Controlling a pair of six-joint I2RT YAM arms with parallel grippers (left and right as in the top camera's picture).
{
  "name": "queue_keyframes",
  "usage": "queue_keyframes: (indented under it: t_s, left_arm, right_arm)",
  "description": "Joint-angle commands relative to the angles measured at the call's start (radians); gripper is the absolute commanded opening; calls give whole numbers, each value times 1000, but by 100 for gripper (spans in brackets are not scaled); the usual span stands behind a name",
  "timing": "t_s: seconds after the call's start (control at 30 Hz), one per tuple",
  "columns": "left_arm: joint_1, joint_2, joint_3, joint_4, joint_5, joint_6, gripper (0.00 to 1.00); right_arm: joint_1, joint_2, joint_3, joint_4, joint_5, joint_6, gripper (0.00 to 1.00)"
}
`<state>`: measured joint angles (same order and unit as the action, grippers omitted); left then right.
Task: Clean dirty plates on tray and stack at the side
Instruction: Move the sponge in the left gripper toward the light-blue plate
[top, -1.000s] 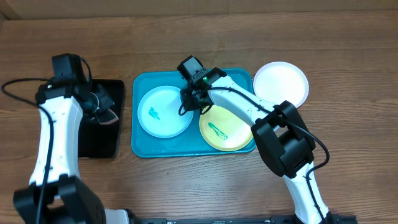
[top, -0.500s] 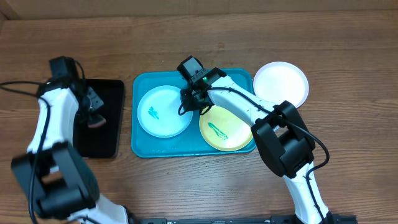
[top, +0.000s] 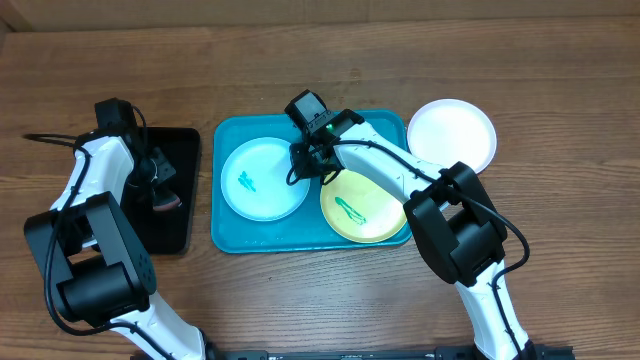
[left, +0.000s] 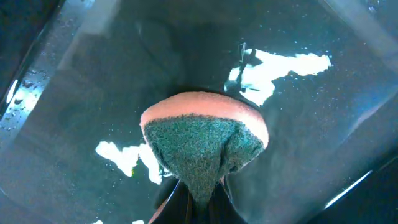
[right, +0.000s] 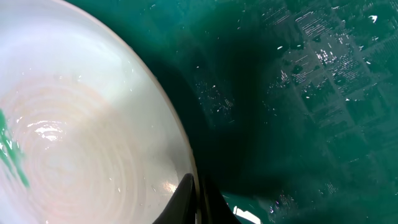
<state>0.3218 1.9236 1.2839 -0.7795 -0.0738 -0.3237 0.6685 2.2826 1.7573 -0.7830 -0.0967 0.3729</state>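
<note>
Left claw (left: 196, 200) is clenched on a sponge (left: 205, 140), squeezing it so the green scrub face bulges under the pink back. It hangs low over the black tray (left: 87, 87), whose wet floor throws white glare. I cannot tell whether the sponge touches that floor. Right claw (right: 196, 199) is clamped on the right rim of the blue plate (top: 262, 180), its fingertips meeting at the lip.

The table (top: 300, 60) is brown wood grain. The black tray lies at its left, with the teal tray (top: 300, 238) just beside it in the middle. The blue plate sits in the teal tray's left half and has a green smear left of its centre. The yellow plate (top: 362, 205), smeared green across the middle, sits in the right half, close to the blue one. The white plate (top: 452, 135) rests on the table by the teal tray's far right corner. Water beads the teal tray's floor.

The left arm (top: 85, 200) rises from the near edge and bends right over the black tray. The right arm (top: 400, 170) reaches diagonally from the near right, across the yellow plate, to the blue one.
</note>
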Motion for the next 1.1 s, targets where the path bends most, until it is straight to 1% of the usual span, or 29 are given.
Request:
queue_keyframes:
  t_s: [0.0, 0.03, 0.07, 0.13, 0.27, 0.37, 0.43, 0.5, 0.57, 0.7, 0.87, 0.93, 1.0, 1.07]
  left_arm:
    - [6, 32, 5, 3, 19, 36, 6]
    - [6, 43, 5, 1, 19, 36, 14]
    - [6, 54, 5, -2, 19, 36, 18]
    - [6, 68, 5, -7, 18, 39, 20]
    - [7, 71, 10, -14, 0, 95, 20]
    - [7, 58, 48, -54, -23, 95, 18]
    - [7, 44, 91, -93, -23, 93, 13]
    - [7, 36, 139, -139, -18, 92, 4]
    - [7, 34, 177, -178, -11, 92, 4]
    - [7, 34, 162, -182, -11, 92, 9]
    - [7, 34, 44, -93, -11, 91, 15]
    - [7, 34, -10, -43, -11, 87, 25]
    - [7, 34, -27, -24, -13, 88, 26]
    - [7, 32, -20, -21, -13, 88, 24]
  right_arm:
    - [5, 31, -37, -1, 43, 5, 4]
    - [5, 31, -37, -1, 43, 5, 4]
    - [5, 31, -37, -1, 43, 6, 4]
    - [5, 31, -37, 0, 43, 6, 4]
    - [5, 31, -37, -1, 43, 5, 4]
    - [5, 31, -37, 0, 43, 5, 4]
    - [5, 31, -37, 0, 44, 5, 4]
    - [5, 31, -37, 0, 44, 5, 4]
    - [5, 31, -37, 0, 43, 5, 4]
    - [5, 31, -37, 0, 44, 5, 4]
    - [5, 31, -37, -1, 43, 5, 4]
    - [5, 31, -37, -1, 43, 5, 4]
    - [5, 31, -37, -1, 43, 5, 4]
    - [5, 31, -37, -1, 43, 5, 4]
